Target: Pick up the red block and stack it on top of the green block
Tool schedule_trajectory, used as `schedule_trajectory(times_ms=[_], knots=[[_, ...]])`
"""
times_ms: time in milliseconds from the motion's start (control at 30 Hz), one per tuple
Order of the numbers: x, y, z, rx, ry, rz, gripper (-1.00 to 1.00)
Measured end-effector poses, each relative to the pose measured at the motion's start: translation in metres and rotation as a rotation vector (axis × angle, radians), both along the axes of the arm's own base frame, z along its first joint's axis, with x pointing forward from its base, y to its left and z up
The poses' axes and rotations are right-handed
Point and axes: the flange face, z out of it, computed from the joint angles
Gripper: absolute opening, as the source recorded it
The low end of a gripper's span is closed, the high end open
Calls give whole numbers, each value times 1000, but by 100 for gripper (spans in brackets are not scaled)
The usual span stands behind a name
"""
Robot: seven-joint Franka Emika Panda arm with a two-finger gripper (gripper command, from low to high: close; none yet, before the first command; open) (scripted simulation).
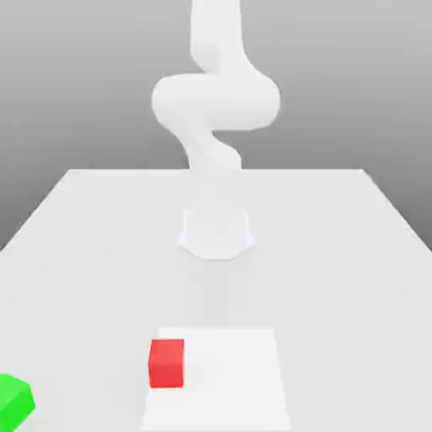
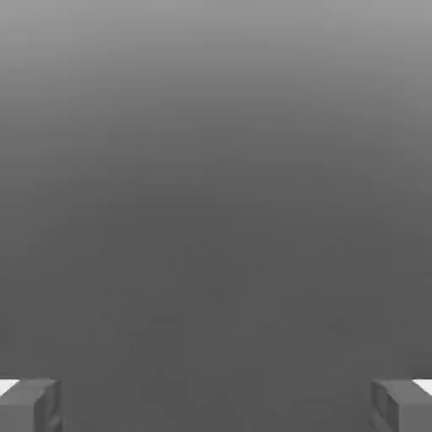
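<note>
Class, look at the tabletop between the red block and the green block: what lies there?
In the exterior view, only bare tabletop and a strip of the white square's edge lie between the red block and the green block.

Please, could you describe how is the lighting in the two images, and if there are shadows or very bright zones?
Exterior view: very bright, the white jointed robot arm nearly blending into the pale tabletop, the glossy-looking red cube casting no clear shadow; hand view: dim grey gradient, lighter toward one edge, with dark grey gripper fingers wide apart.
</note>
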Motion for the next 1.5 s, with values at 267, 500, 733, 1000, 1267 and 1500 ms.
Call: schedule_trajectory(times_ms=[267, 500, 733, 1000, 1267, 1500], knots=[[69, -28, -174, -11, 273, 7, 0], [69, -49, -327, -11, 506, 15, 0], [29, -65, -457, -6, 705, 22, 0], [26, -65, -513, -6, 717, 24, -100], [26, -65, -479, -6, 717, 24, -100], [59, -136, -441, 110, 713, -281, -100]])
